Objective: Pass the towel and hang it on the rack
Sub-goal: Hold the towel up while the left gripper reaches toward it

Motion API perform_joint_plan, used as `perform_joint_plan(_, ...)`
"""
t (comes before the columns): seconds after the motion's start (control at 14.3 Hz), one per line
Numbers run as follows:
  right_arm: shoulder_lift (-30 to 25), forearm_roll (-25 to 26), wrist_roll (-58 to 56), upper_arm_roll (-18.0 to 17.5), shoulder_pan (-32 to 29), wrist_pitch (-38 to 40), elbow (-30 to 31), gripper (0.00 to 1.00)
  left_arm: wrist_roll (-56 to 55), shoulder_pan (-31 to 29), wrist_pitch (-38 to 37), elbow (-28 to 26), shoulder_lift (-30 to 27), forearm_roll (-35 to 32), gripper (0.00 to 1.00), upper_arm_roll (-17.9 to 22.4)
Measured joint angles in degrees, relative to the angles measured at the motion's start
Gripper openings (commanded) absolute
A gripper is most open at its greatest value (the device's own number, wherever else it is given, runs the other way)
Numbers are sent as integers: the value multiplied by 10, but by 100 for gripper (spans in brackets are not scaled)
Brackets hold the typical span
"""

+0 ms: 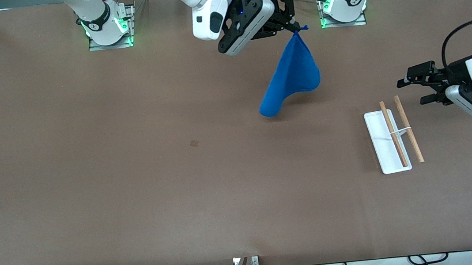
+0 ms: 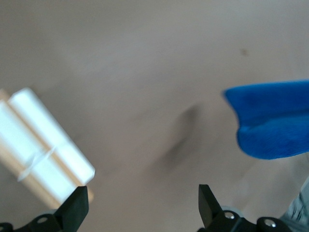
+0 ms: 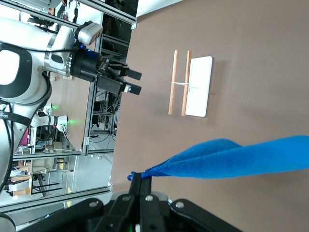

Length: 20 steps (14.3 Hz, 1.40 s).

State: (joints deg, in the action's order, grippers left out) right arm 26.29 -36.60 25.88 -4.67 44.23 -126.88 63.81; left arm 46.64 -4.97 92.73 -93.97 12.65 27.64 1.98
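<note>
The table (image 1: pixel 93 202) is a wide brown surface. On it, toward the left arm's end, stands the rack (image 1: pixel 392 139): a white tray base with two light-wood bars that lie parallel over it.

The towel (image 1: pixel 294 77) is the next largest thing. It is a bright blue cloth and it hangs in the air over the middle of the table, nearer to the robots' bases than the rack is. Its top corner, where a small loop shows, is pinched by the right hand (image 1: pixel 294 29), whose fingers are pressed together on that corner. The cloth falls down from this point in a loose cone, and its lowest fold hangs well clear of the table.

I judge the towel light, soft and limp. It will fold and swing, and it gives no stiff edge to take. For the pass, a good place to hold is probably the upper part of the cloth just below the right hand.

The left hand (image 1: pixel 411 88) waits with its fingers spread wide, high above the table beside the rack and well apart from the towel. It holds nothing.
</note>
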Motion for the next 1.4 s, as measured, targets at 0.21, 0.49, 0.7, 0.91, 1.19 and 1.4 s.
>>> perform_joint_plan(0.21,1,0,0,0,0,-3,-1,0,173,1,0,-1,25,50,100,-4)
perform_joint_plan(0.49,1,0,0,0,0,-3,-2,0,319,6,-5,-44,46,160,100,-23)
perform_joint_plan(0.7,1,0,0,0,0,-3,-2,0,363,6,-15,-80,51,198,100,-49)
perform_joint_plan(0.91,1,0,0,0,0,-3,-2,0,385,7,-20,-121,49,243,100,-74)
perform_joint_plan(1.19,1,0,0,0,0,-3,-2,0,412,7,-20,-185,33,290,100,-81)
perform_joint_plan(1.4,1,0,0,0,0,-3,-2,0,428,6,-17,-220,18,310,100,-92)
